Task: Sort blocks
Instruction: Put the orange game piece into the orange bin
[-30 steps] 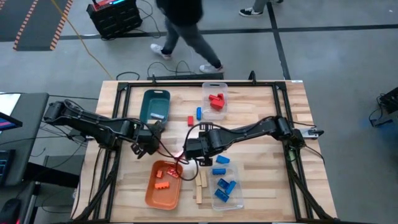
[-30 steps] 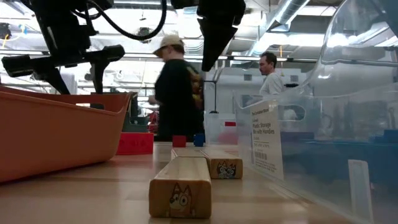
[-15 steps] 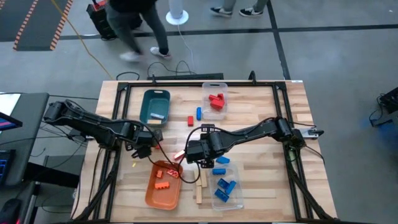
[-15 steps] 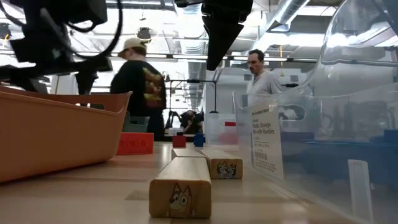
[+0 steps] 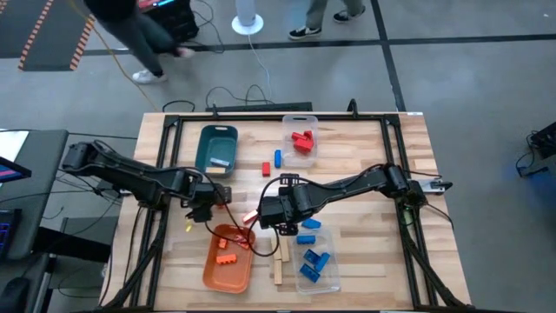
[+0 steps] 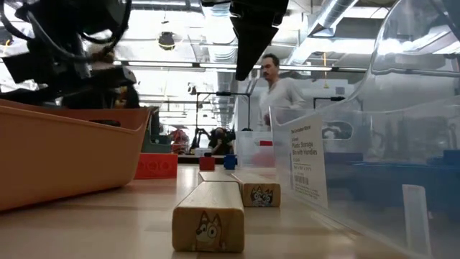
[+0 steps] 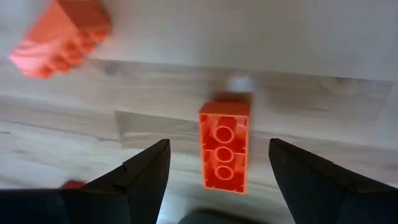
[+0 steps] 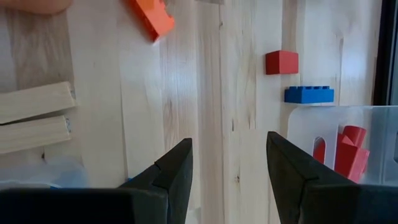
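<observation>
Left gripper (image 5: 208, 209), shifted toward the orange tray (image 5: 228, 276) at its 5 o'clock, is hanging released; right gripper (image 5: 271, 213) is hovering unclenched, empty.

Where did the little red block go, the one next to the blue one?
In the high view the small red block lies on the table just left of the blue block, between the teal tray and the clear bin.

The clear bin's label (image 6: 307, 160) reads "Plastic Storage Bin with Handles".
</observation>
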